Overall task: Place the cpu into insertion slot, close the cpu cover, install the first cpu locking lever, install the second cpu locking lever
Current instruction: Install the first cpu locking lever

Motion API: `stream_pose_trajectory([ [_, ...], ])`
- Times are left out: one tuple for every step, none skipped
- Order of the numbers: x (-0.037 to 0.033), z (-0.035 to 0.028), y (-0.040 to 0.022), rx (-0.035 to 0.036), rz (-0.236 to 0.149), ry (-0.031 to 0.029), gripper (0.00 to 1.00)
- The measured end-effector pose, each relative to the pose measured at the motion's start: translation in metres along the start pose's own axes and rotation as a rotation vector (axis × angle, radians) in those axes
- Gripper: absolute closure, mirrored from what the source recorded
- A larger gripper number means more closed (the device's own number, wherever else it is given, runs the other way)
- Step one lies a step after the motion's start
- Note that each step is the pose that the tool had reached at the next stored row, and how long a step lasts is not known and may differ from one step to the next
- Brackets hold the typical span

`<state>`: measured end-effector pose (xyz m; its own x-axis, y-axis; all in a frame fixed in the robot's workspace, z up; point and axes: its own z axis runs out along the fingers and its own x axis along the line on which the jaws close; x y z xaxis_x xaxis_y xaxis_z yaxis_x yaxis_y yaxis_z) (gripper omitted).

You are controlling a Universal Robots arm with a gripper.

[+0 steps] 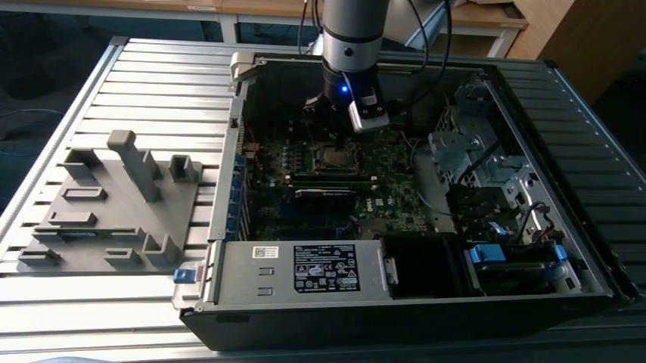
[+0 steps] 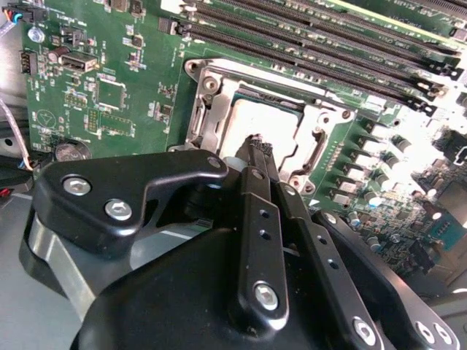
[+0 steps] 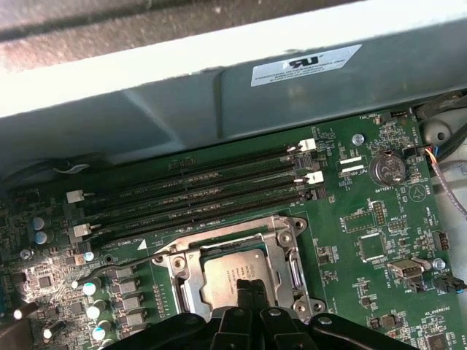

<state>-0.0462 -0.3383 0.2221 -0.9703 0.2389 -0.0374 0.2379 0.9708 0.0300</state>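
Because the arm reaches down into the open computer case, its tool hangs right over the socket area of the motherboard in the exterior view. The case lies on a slatted metal table, with wooden furniture beyond.

In the second wrist view, the gripper has its fingers pressed together and empty, probably to act as a narrow pusher. The tips sit at the cpu, which is seated in the insertion slot with the cpu cover seemingly folded down over it.

In the first wrist view, a thin lever juts out sideways, apparently unlatched.
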Motion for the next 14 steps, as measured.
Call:
stream_pose_trajectory([
  [0.0002,0.0,-0.0001,0.0,0.0,0.0,0.89],
  [0.0003,0.0,-0.0001,0.0,0.0,0.0,0.89],
  [0.0003,0.0,-0.0001,0.0,0.0,0.0,0.89],
  [0.0004,0.0,-0.0001,-0.0001,0.0,0.0,0.89],
  [0.0004,-0.0005,-0.0002,0.0001,0.0,0.0001,0.89],
  [0.0003,-0.0011,-0.0001,0.0001,0.0,0.0,0.89],
  [0.0003,-0.0016,-0.0001,0.0,0.0,0.0,0.89],
  [0.0003,-0.0018,0.0,-0.0002,0.0,0.0,0.89],
  [0.0003,-0.0018,0.0,-0.0002,0.0,-0.0001,0.89],
  [0.0003,-0.0018,0.0,-0.0003,0.0,-0.0001,0.89],
  [0.0003,-0.002,-0.0001,-0.0001,0.0,0.0,0.89],
  [0.0003,-0.0022,-0.0001,0.0,0.0,0.0,0.89],
  [0.0003,-0.0022,0.0,-0.0001,0.0,0.0,0.89],
  [0.0003,-0.0023,0.0,0.0001,0.0,0.0,0.89],
])
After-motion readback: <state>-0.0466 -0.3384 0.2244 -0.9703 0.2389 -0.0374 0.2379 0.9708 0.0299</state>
